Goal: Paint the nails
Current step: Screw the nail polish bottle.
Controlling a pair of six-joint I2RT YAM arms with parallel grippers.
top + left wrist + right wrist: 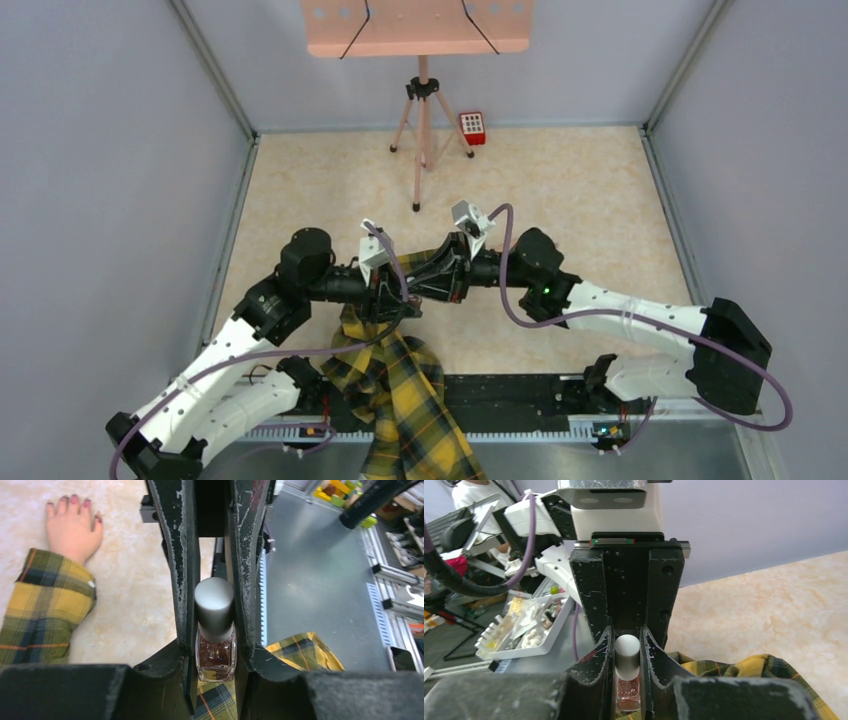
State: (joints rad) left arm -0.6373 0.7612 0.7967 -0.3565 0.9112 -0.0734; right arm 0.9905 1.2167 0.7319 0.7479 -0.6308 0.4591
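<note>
Clamping the polish bottle (pixel 215 666) are the left gripper (pixel 215 647) and right gripper (pixel 628 647).

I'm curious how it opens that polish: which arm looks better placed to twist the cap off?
Right, probably. The right gripper sits tight on both sides of the grey cap, while the left gripper clamps the glass body of the nail polish bottle, steadying it.

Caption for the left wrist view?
Left tool grips polish bottle; mannequin hand with red nails lies on table.
</note>
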